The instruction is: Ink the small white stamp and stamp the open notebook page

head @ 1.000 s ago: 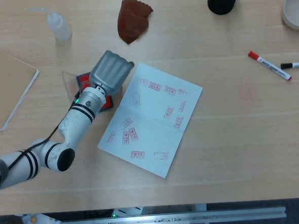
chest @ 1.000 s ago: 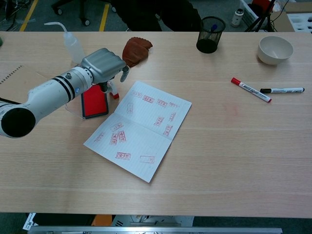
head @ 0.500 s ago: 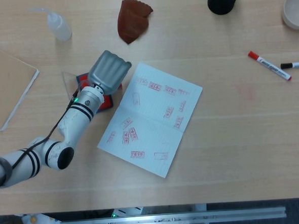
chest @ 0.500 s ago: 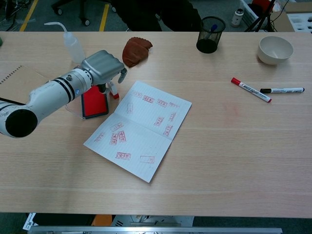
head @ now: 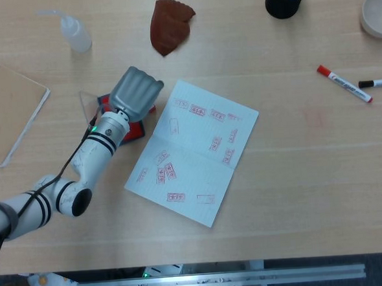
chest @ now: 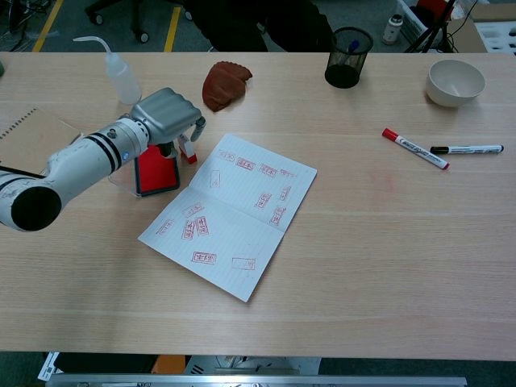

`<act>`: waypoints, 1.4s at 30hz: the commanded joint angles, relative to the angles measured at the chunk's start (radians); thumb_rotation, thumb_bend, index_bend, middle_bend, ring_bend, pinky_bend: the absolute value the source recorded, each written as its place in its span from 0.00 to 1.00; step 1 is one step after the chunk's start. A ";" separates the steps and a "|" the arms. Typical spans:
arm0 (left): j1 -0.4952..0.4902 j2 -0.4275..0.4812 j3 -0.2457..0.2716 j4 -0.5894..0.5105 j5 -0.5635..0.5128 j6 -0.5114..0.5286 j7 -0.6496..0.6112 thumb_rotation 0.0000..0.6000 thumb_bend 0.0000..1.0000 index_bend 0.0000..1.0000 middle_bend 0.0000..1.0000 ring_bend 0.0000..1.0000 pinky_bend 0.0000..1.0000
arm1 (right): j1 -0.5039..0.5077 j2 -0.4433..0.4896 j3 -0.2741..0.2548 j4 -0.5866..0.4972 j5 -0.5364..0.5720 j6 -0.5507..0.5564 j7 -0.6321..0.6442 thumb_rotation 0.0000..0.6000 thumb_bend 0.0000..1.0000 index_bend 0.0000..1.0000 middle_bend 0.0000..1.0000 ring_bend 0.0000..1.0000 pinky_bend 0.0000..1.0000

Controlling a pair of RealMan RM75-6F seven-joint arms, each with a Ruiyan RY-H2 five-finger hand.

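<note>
Many red marks already sit on the open notebook [chest: 230,214], spread over both halves, w/ bare patches toward the lower corner and the far right part. Whether any of them belongs to this job I can't say from these views, so I'd judge the page stamping as not yet done for this round.

My left arm reaches in from the left edge, and my left hand [chest: 165,115] hangs over the red ink pad [chest: 154,170], which lies just beside the notebook's left edge. Fingers curled down and bunched together. The small white stamp [chest: 188,147] shows in chest view as a white stick w/ a red tip, just beside the pad's far right corner, right under my fingertips. Can't tell if I actually pinch it or only touch it; head view hides it under the hand.

So prob. still at the pick/ink step: stamp near pad, not over the page. Left to do: press on pad, carry across, press on a bare bit of paper.

My right hand isn't in either view.
</note>
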 commanded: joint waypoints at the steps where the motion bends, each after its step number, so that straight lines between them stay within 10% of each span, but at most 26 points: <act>1: 0.002 -0.005 -0.001 0.010 0.008 -0.003 -0.011 1.00 0.22 0.47 1.00 1.00 1.00 | -0.001 0.000 -0.001 -0.002 0.001 0.000 -0.003 1.00 0.21 0.34 0.40 0.33 0.39; 42: 0.014 -0.024 -0.016 0.039 0.039 -0.026 -0.039 1.00 0.36 0.50 1.00 1.00 1.00 | -0.007 0.004 -0.003 -0.017 0.006 0.004 -0.018 1.00 0.21 0.34 0.40 0.33 0.39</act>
